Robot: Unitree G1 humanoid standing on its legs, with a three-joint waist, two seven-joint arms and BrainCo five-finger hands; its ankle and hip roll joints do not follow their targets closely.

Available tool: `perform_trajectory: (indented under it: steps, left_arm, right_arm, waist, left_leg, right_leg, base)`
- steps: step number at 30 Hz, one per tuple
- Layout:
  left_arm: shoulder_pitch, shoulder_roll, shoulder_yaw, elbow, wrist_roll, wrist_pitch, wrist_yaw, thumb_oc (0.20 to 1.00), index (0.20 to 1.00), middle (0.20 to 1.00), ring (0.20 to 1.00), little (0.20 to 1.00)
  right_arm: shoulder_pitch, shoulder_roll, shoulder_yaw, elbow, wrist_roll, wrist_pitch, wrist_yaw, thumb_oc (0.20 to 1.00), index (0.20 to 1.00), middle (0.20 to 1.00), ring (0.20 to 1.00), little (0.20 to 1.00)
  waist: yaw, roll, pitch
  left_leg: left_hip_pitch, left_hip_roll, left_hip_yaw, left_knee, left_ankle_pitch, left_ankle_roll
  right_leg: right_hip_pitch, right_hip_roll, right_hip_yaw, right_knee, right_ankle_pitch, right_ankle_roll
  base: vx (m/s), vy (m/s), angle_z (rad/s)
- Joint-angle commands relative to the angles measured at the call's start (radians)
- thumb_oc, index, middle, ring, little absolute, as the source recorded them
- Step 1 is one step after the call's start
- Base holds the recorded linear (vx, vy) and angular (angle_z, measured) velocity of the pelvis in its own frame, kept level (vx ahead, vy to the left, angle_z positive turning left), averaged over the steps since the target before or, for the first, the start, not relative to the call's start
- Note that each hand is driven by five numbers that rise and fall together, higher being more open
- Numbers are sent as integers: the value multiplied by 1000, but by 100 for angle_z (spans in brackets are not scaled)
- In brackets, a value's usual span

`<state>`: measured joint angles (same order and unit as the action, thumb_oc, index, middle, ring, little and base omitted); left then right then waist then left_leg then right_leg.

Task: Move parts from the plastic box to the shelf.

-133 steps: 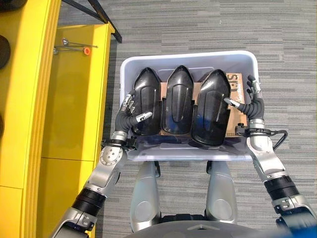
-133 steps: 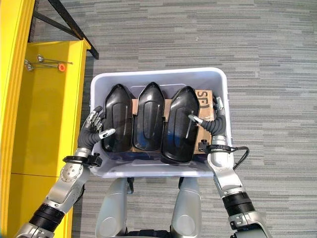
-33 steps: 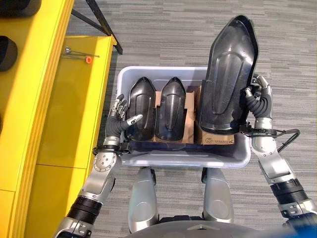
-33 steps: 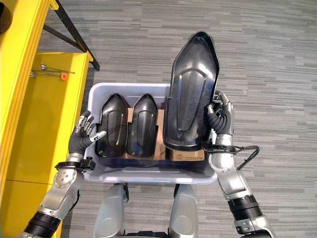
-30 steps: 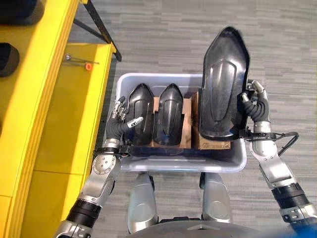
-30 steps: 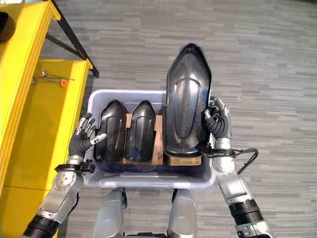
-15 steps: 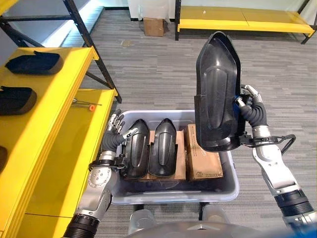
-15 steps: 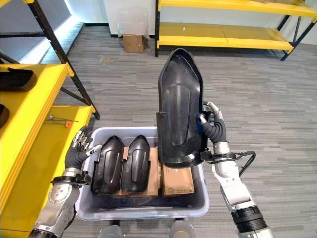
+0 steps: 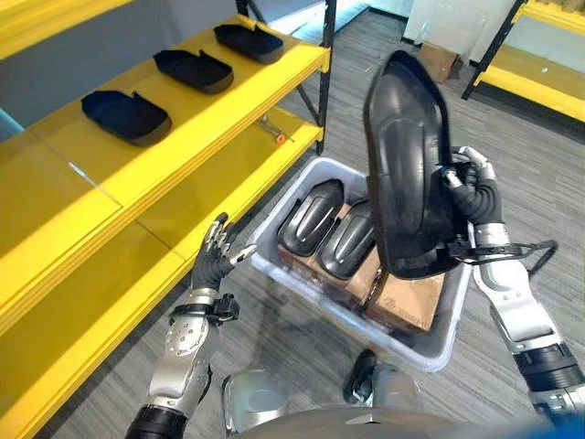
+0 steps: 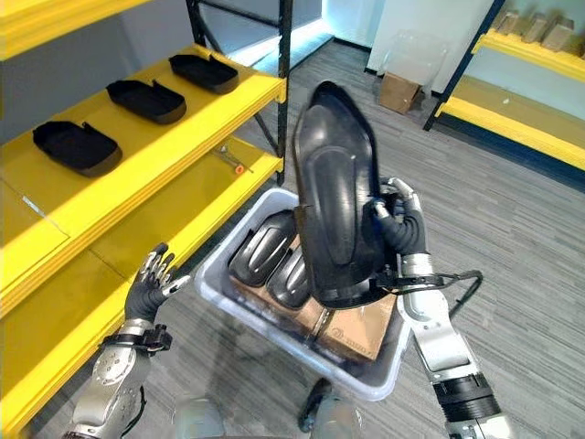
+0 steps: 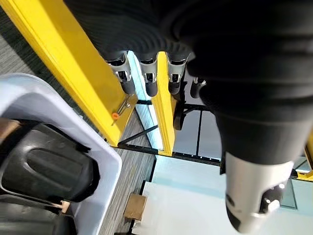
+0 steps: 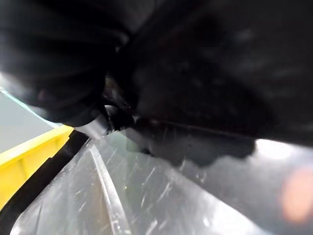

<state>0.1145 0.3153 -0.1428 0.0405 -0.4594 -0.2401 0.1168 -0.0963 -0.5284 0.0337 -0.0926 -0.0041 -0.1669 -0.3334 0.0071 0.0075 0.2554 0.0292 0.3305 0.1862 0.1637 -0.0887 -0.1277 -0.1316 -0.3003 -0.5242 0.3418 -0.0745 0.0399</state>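
Note:
My right hand [image 9: 473, 196] is shut on the edge of a large black moulded part [image 9: 406, 174] and holds it upright above the grey plastic box [image 9: 431, 342]. Two smaller black parts [image 9: 311, 214] [image 9: 348, 240] lie side by side in the box beside a brown carton [image 9: 408, 302]. To the left stands the yellow shelf [image 9: 110, 178], with three black parts [image 9: 125, 116] in a row on its upper level. My left hand [image 9: 218, 261] hovers open just outside the box's left edge, between box and shelf; its fingers [image 11: 146, 73] are straight.
A small tool with an orange tip [image 9: 272, 132] lies on the shelf's lower level near the box. A second yellow shelf [image 10: 521, 119] stands at the far right, with a cardboard box [image 10: 399, 90] on the grey carpet behind.
The camera has swung up and left, bringing the shelf into view. The right hand keeps the big part raised over the box. The left hand has come off the leftmost part in the box.

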Motion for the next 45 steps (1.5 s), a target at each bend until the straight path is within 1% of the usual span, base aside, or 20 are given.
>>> perform_trajectory:
  steps: [1, 3, 4, 5, 9, 11, 12, 13, 14, 15, 17, 18, 19, 21, 24, 26, 29, 32, 40, 45]
  left_arm:
    - [16, 73, 40, -89, 14, -39, -4, 1000, 1000, 1000, 1000, 1000]
    - [31, 87, 53, -95, 26, -43, 2, 1000, 1000, 1000, 1000, 1000]
    - [35, 96, 62, -101, 34, -43, 4, 1000, 1000, 1000, 1000, 1000]
    - [45, 105, 70, -104, 38, -46, 5, 1000, 1000, 1000, 1000, 1000]
    - [47, 132, 92, -115, 83, -43, 21, 1000, 1000, 1000, 1000, 1000]
    - [37, 140, 93, -105, 104, -42, 34, 1000, 1000, 1000, 1000, 1000]
    - [31, 150, 96, -107, 110, -49, 38, 1000, 1000, 1000, 1000, 1000]
    - [21, 152, 94, -103, 116, -47, 42, 1000, 1000, 1000, 1000, 1000]
    - [21, 152, 94, -103, 117, -47, 42, 1000, 1000, 1000, 1000, 1000]
    - [15, 152, 93, -96, 121, -48, 37, 1000, 1000, 1000, 1000, 1000]
    - [-1, 143, 90, -90, 144, -39, 31, 1000, 1000, 1000, 1000, 1000]
    - [-2, 142, 89, -89, 144, -40, 31, 1000, 1000, 1000, 1000, 1000]
    - [-20, 133, 82, -81, 149, -41, 37, 1000, 1000, 1000, 1000, 1000]
    - [-29, 130, 81, -83, 148, -41, 38, 1000, 1000, 1000, 1000, 1000]
    - [-35, 121, 77, -77, 144, -42, 40, 1000, 1000, 1000, 1000, 1000]
    - [-27, 110, 75, -76, 144, -47, 35, 1000, 1000, 1000, 1000, 1000]
    - [-11, 107, 73, -82, 141, -58, 33, 1000, 1000, 1000, 1000, 1000]
    - [7, 100, 75, -95, 130, -58, 33, 1000, 1000, 1000, 1000, 1000]
    - [15, 94, 65, -95, 127, -50, 23, 1000, 1000, 1000, 1000, 1000]
    - [12, 90, 55, -94, 117, -45, 11, 1000, 1000, 1000, 1000, 1000]
  right_arm:
    - [-39, 16, 5, -80, 0, -56, -10, 200, 200, 200, 200, 200]
    - [-34, 33, 10, -77, -5, -51, -7, 200, 200, 200, 200, 200]
    - [-34, 40, 14, -76, -7, -48, -4, 200, 200, 200, 200, 200]
    - [-33, 44, 16, -73, -11, -47, -5, 200, 200, 200, 200, 200]
    - [-38, 91, 28, -45, -6, -44, -15, 200, 200, 200, 200, 200]
    - [-25, 108, 34, -45, 2, -38, -13, 200, 200, 200, 200, 200]
    - [-7, 107, 28, -58, 17, -40, 1, 200, 200, 200, 200, 200]
    - [7, 105, 20, -67, 19, -43, 11, 200, 200, 200, 200, 200]
    - [7, 105, 19, -68, 19, -43, 12, 200, 200, 200, 200, 200]
    - [20, 99, 12, -71, 19, -41, 16, 200, 200, 200, 200, 200]
    - [53, 99, -13, -68, 35, -50, 23, 200, 200, 200, 200, 200]
    - [54, 99, -14, -68, 35, -49, 23, 200, 200, 200, 200, 200]
    - [54, 104, -15, -57, 41, -54, 22, 200, 200, 200, 200, 200]
    - [44, 106, -14, -47, 50, -56, 21, 200, 200, 200, 200, 200]
    - [30, 104, -13, -39, 52, -55, 17, 200, 200, 200, 200, 200]
    - [42, 104, -17, -47, 71, -65, 26, 200, 200, 200, 200, 200]
    - [29, 96, -10, -41, 73, -66, 31, 200, 200, 200, 200, 200]
    - [17, 96, -6, -32, 84, -71, 32, 200, 200, 200, 200, 200]
    - [38, 90, -29, -33, 90, -72, 36, 200, 200, 200, 200, 200]
    - [29, 77, -32, -41, 100, -81, 51, 200, 200, 200, 200, 200]
  waist:
    - [38, -49, -49]
    - [46, -62, -57]
    - [57, -71, -58]
    - [66, -78, -57]
    - [112, -114, -60]
    - [104, -123, -73]
    - [68, -122, -70]
    - [42, -117, -71]
    - [43, -118, -73]
    - [28, -115, -70]
    - [-4, -105, -59]
    - [-5, -105, -59]
    - [-28, -99, -40]
    - [-38, -96, -30]
    - [-66, -99, -10]
    - [-67, -116, -15]
    - [-65, -120, -30]
    - [-50, -114, -50]
    - [-54, -100, -83]
    - [-51, -93, -95]
  left_leg:
    - [-122, -34, -48, 132, -21, 5]
    - [-133, -73, -62, 127, -53, 3]
    - [-148, -104, -72, 135, -70, 15]
    - [-157, -123, -77, 143, -84, 25]
    - [-233, -215, -113, 196, -118, 63]
    - [-228, -257, -131, 171, -121, 88]
    - [-226, -296, -159, 132, -83, 111]
    - [-214, -316, -181, 101, -67, 121]
    - [-216, -317, -179, 94, -60, 121]
    - [-201, -326, -188, 70, -52, 129]
    - [-163, -350, -214, 32, -41, 141]
    - [-162, -350, -217, 29, -40, 140]
    - [-138, -357, -239, 7, -34, 144]
    - [-125, -357, -251, -7, -32, 143]
    - [-86, -371, -290, -26, -38, 142]
    - [-73, -387, -297, -23, -54, 138]
    - [-70, -387, -301, -23, -59, 139]
    - [-63, -376, -299, -27, -64, 137]
    - [-25, -332, -319, -55, -66, 115]
    - [-5, -290, -353, -70, -56, 93]
  right_leg:
    - [116, -122, 48, -63, 87, 109]
    - [129, -158, 39, -85, 133, 154]
    - [139, -182, 31, -117, 175, 171]
    - [148, -189, 26, -132, 182, 172]
    - [181, -241, -5, -183, 288, 204]
    - [179, -248, 34, -164, 314, 196]
    - [143, -214, 150, -145, 348, 163]
    - [111, -154, 254, -108, 318, 143]
    - [102, -155, 257, -104, 319, 141]
    - [69, -98, 307, -68, 264, 123]
    - [8, 9, 361, -25, 152, 89]
    - [8, 9, 358, -23, 150, 88]
    - [-49, 67, 396, -35, 126, 79]
    - [-82, 91, 417, -63, 120, 81]
    - [-116, 140, 506, -164, 152, 100]
    - [-78, 143, 529, -249, 168, 106]
    - [-43, 157, 562, -276, 195, 107]
    - [-25, 153, 540, -278, 180, 105]
    - [8, 161, 508, -263, 126, 90]
    - [17, 189, 494, -199, 61, 68]
  base:
    - [-11, 323, 68]
    - [36, 314, 52]
    - [77, 296, 60]
    - [8, 270, 52]
    - [23, 255, 59]
    - [111, 299, 62]
    - [118, 367, 57]
    - [56, 294, 80]
    - [92, 216, 98]
    - [100, 170, 117]
    - [183, 208, 56]
    - [168, 117, 16]
    - [75, 19, 43]
    - [118, -6, 37]
    - [167, -59, 20]
    - [131, -105, 47]
    - [83, -118, 63]
    - [115, -145, 25]
    - [78, -89, 9]
    - [46, -142, 13]
